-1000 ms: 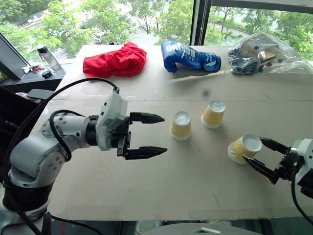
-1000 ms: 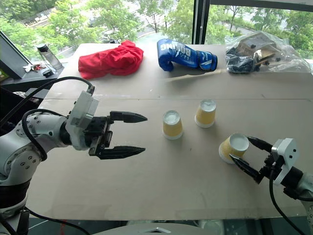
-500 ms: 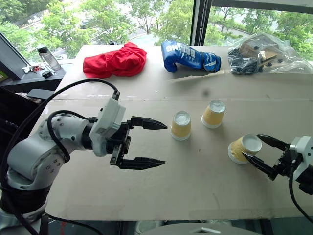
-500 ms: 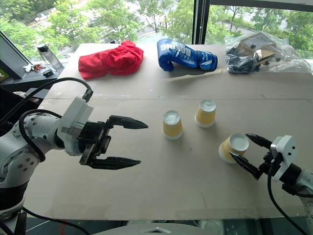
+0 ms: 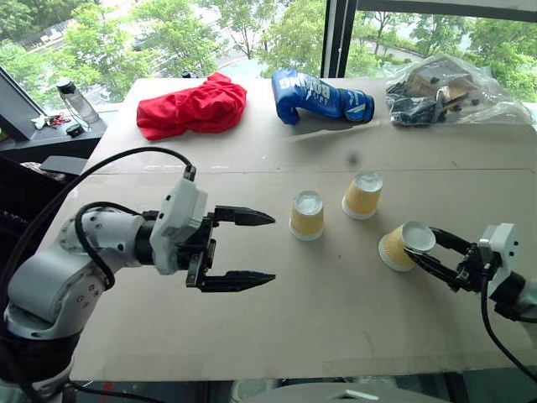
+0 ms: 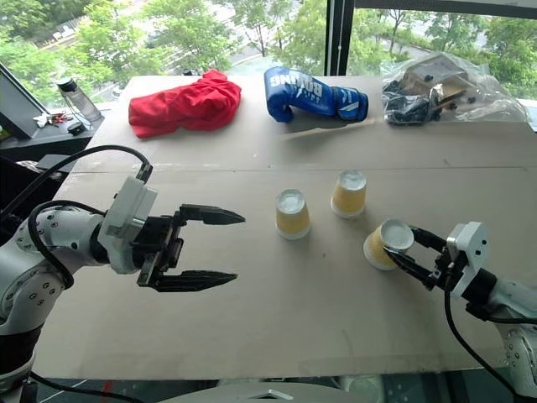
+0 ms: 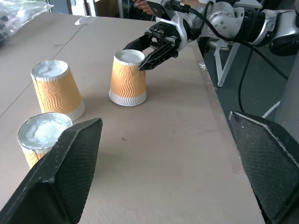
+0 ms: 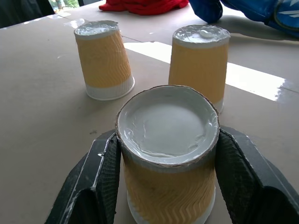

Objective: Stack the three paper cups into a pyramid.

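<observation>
Three small yellow-tan ribbed paper cups stand upside down, unstacked, on the wide tan board tabletop [image 5: 277,327] beside tall windows with green trees outside. The right gripper [image 5: 426,252] is clamped on the nearest cup [image 5: 398,246]; the middle cup [image 5: 307,216] and far cup [image 5: 362,196] stand apart. The left gripper [image 5: 252,247] hangs spread wide, empty. A red cloth [image 5: 191,105], blue boxing glove [image 5: 320,95] and clear plastic bag [image 5: 449,89] lie along the far edge.

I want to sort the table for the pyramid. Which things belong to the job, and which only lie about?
For the job: gripped cup, middle cup, far cup, right gripper.
Lying about: red cloth, blue boxing glove, plastic bag, bottle.
</observation>
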Controlling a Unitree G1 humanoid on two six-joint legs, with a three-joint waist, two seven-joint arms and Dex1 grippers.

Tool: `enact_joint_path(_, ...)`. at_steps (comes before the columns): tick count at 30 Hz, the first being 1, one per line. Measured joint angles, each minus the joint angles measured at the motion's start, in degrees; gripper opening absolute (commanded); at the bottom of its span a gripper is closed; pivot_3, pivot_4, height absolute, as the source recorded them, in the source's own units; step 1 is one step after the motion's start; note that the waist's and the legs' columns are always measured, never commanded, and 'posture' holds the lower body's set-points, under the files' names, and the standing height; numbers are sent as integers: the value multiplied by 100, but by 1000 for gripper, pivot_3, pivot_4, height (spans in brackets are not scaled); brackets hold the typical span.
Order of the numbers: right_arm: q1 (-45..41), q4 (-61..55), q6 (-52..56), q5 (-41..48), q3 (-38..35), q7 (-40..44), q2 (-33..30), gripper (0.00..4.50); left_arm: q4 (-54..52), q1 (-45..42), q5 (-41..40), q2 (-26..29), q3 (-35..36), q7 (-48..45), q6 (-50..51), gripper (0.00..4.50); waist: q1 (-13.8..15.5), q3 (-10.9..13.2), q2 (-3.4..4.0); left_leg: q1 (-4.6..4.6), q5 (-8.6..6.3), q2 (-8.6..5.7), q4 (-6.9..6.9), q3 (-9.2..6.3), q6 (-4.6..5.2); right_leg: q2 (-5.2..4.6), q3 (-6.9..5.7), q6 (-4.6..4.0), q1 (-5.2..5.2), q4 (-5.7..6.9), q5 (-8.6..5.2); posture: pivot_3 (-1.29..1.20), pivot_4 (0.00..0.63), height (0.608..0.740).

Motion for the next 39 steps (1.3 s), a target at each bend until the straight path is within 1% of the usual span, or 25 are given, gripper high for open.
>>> enact_joint_path(4,-564,-8,67,-241,601,-318,254,2131,55,238,204,-1,158,36,-199,4500,-19,0,-1,-14,0,-2,0,2,0,0,2,0,-17,0,1,0,150,737)
enact_joint_path(10,-1217,217,93,-572,1284,-621,612,2131,36,506,201,63,562,153,-214,4500,-35,1,-3,-22,1,-4,-2,5,-2,5,13,1,-31,2,1,0,150,737)
enact_joint_path(13,-1467,402,100,-717,1519,-661,666,2131,33,625,202,86,626,152,-220,4500,-30,2,-2,-22,2,-4,-3,5,-4,7,15,1,-31,2,1,0,150,737)
enact_joint_path(20,-2103,886,200,-971,1761,-676,745,2131,27,633,202,123,634,152,-234,4500,-35,1,-2,-19,7,-3,-2,7,-12,12,18,-1,-33,9,3,0,150,737)
enact_joint_path(23,-2232,911,232,-1093,1873,-666,691,2131,28,632,208,127,633,147,-254,4500,-40,2,-2,-19,7,-3,-2,8,-12,13,19,-1,-33,10,3,0,150,737)
enact_joint_path(28,-2302,758,633,-1060,1883,-784,690,2131,37,632,270,128,632,131,-340,4500,-40,1,-3,-18,8,-2,-2,8,-14,13,19,-3,-33,12,4,0,150,737)
enact_joint_path(29,-2302,683,729,-1032,1881,-807,690,3144,40,630,289,128,628,131,-346,4500,-40,1,-3,-18,8,-2,-2,8,-14,13,19,-3,-33,12,4,0,150,737)
enact_joint_path(30,-2294,649,837,-1002,1883,-808,689,3535,43,621,298,128,621,130,-351,4500,-40,1,-3,-18,8,-2,-3,7,-14,13,19,-3,-33,12,4,0,150,737)
enact_joint_path(32,-2224,627,1047,-941,1916,-824,718,4473,51,606,304,127,616,128,-359,4500,-40,1,-2,-21,8,-1,-4,8,-14,13,20,-3,-39,12,4,0,150,737)
enact_joint_path(35,-2188,559,1118,-932,1915,-889,743,4473,69,592,307,127,614,122,-375,4500,-40,1,-2,-24,8,-2,-4,9,-14,13,20,-3,-42,12,4,0,150,737)
enact_joint_path(39,-2141,368,1146,-921,1870,-907,601,4473,101,571,309,127,602,118,-405,4500,-38,1,-3,-24,8,-2,-3,9,-14,13,20,-3,-42,12,4,0,150,737)
